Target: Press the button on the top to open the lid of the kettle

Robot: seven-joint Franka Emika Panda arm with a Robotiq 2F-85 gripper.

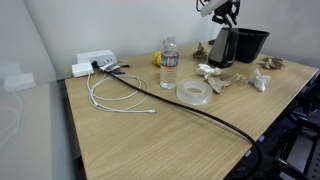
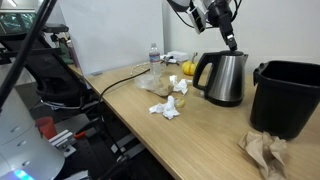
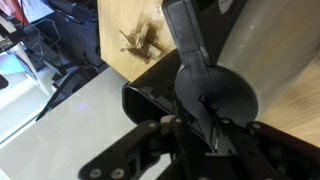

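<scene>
The kettle [image 2: 226, 80] stands upright on the table, with a greyish side and a black handle; it is dark in an exterior view [image 1: 221, 48]. Its round black lid [image 3: 225, 95] lies flat on top, seen from above in the wrist view, with the handle [image 3: 184, 30] running away from it. My gripper [image 2: 232, 42] is tilted over the kettle top [image 1: 229, 14]. Its fingers are slightly apart [image 3: 205, 125], holding nothing, with the tips right at the lid near the handle. I cannot tell whether they touch it.
A wide black tub [image 2: 288, 95] stands right beside the kettle [image 1: 251, 42]. A water bottle [image 1: 169, 62], a tape roll [image 1: 193, 91], a white cable [image 1: 115, 97], crumpled papers [image 2: 168, 106], a brown scrap [image 2: 262, 150] and a black cable [image 1: 215, 122] lie on the table.
</scene>
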